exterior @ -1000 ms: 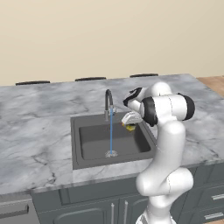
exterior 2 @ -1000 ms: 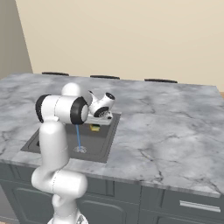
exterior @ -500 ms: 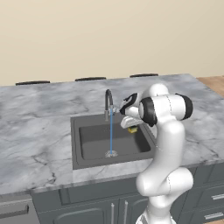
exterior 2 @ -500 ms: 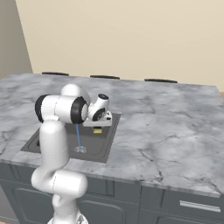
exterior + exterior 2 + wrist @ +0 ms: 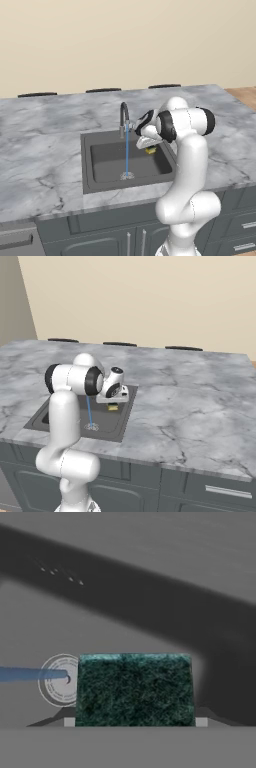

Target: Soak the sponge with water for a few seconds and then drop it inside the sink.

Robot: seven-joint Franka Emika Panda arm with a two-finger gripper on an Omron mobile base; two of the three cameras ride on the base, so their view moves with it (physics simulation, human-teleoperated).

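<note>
The hand (image 5: 148, 144) is closed on the sponge (image 5: 151, 149), holding it above the sink (image 5: 100, 170), just beside the water (image 5: 126, 150) and not in it. The sponge looks light and soft, likely to squash, and slipperier once soaked. Gripping across its short sides, as now, seems right; the green top (image 5: 134, 689) faces the camera.

Grey marble counter (image 5: 45, 135), long and wide, on dark cabinets (image 5: 100, 235), sink (image 5: 100, 160) set into its middle, dark curved faucet (image 5: 123, 114) at the sink's back edge, three dark chair tops (image 5: 103, 90) along the far side
</note>
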